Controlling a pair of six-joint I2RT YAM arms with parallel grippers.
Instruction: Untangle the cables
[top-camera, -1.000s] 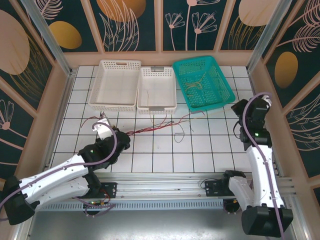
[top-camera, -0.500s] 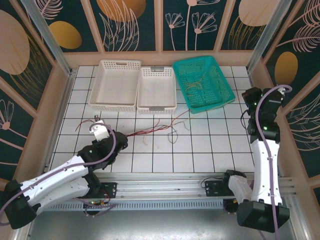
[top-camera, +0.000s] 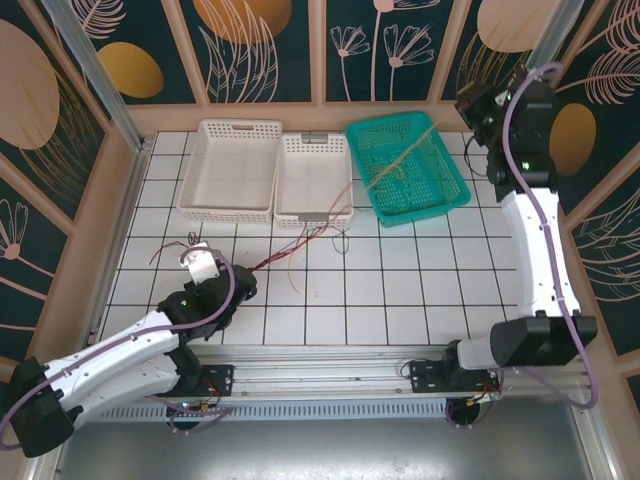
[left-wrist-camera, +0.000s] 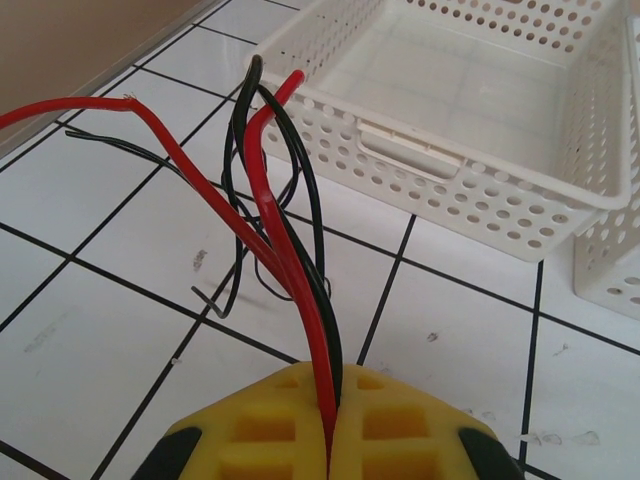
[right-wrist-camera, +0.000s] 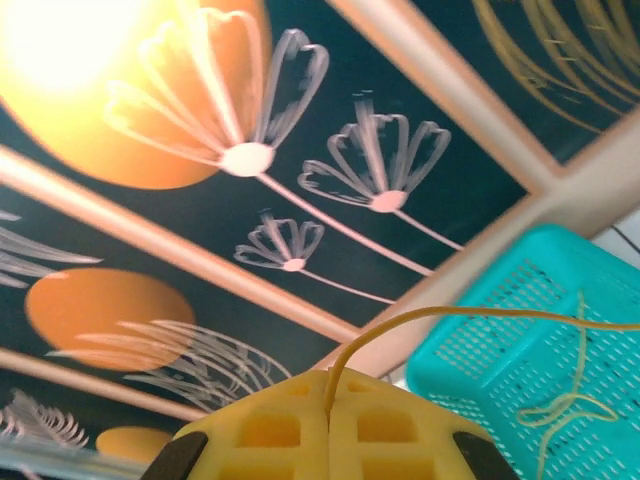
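- Top view: the left gripper (top-camera: 198, 262) sits low over the white tiled tabletop (top-camera: 430, 290), in front of the two white baskets (top-camera: 228, 212). A loose bunch of cables (top-camera: 290, 258), red and black, trails from it to the right across the tiles.
- Top view: the right gripper (top-camera: 478, 106) is high by the back wall, with a yellow-olive wire (top-camera: 405, 158) slanting down from it across the teal basket (top-camera: 458, 192).
- The step looks like drawing one yellow strand out of the bunch while the other arm pins the rest.
- Left wrist view: the yellow foam-padded jaws are pressed together on the red wires (left-wrist-camera: 262, 190) and black wires (left-wrist-camera: 303, 190). These are thin, glossy and springy, arching up and crossing one another. The nearest white basket (left-wrist-camera: 480, 185) is stiff perforated plastic.
- Right wrist view: the jaws are closed on the yellow-olive wire (right-wrist-camera: 450, 314), hair-fine and limp, which curves off toward the teal basket (right-wrist-camera: 470, 345), a mesh-walled one. Similar yellow loops lie inside it.
- The next move probably calls for lowering over the teal basket and letting go, provided the strand's far end has come clear of the red and black ones; I cannot tell that here.
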